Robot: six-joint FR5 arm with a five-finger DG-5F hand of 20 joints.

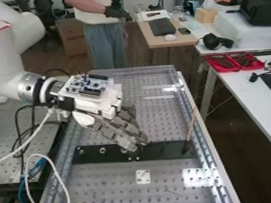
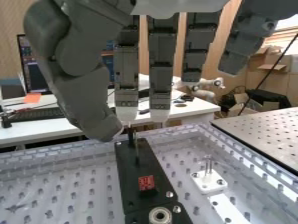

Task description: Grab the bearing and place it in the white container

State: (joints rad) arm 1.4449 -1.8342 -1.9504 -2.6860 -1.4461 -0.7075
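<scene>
In the high view the hand slants down over the black bar, its fingers extended and ending just right of the larger nut. The smaller nut stands near the bar's left end. In the wrist view the hand has straight fingers and its thumb to one side, with nothing between them. The bearing stands on the bar there, apart from the fingertips.
A small white piece with holes lies on the perforated board close to the bar. A thin stick rises at the bar's right end. A small red block sits on the bar. White cables loop at the left.
</scene>
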